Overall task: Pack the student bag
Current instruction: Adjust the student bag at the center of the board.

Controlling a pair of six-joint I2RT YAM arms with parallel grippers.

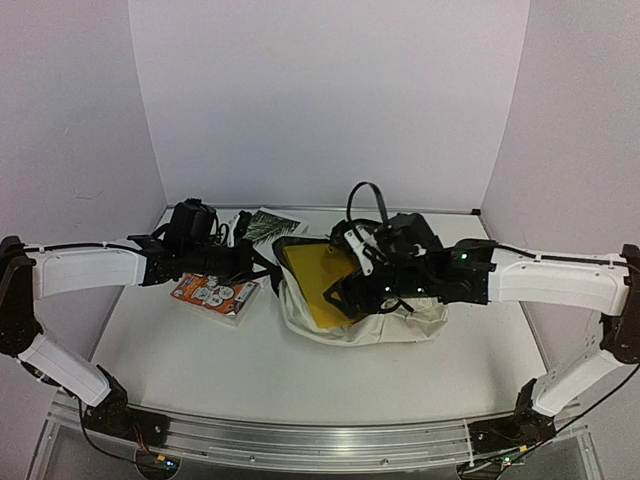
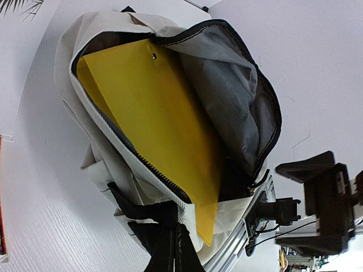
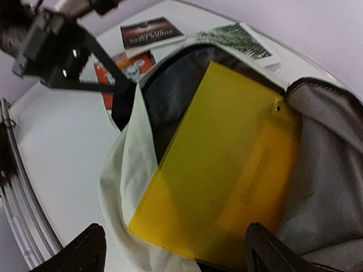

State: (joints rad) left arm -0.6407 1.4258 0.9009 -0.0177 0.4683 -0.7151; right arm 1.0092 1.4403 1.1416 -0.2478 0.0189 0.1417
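**A:** Item 1, the largest surface. Confirm.

**B:** White table [image 1: 200, 360]. The student bag [image 1: 330, 328] lies on it between the two arms, cream fabric, with its mouth unzipped and gaping wide.

**A:** Item 2, contents of the bag.

**B:** One yellow folder [image 2: 153, 124]. It stands slanted in the main compartment against the dark grey lining. One corner projects past the bag's zipper edge.

**A:** Item 3, loose articles. Reference all positions to the bag.

**B:** An orange-and-white book [image 1: 213, 293] lies flat just to the left of the bag. A palm-leaf booklet [image 1: 268, 225] lies behind the bag's left corner. A dark-covered book [image 3: 150, 33] lies beside that booklet, on the side away from the bag.

**A:** Item 4, left tool.

**B:** The left gripper [image 3: 116, 90] is at the bag's left rim. Its fingers are pressed together, pinching a black strap [image 2: 161, 226] and pulling that side of the opening taut.

**A:** Item 5, right tool.

**B:** The right gripper [image 3: 181, 255] is above the bag's mouth. Its fingers [image 3: 85, 252] are spread wide above the folder and grip nothing.
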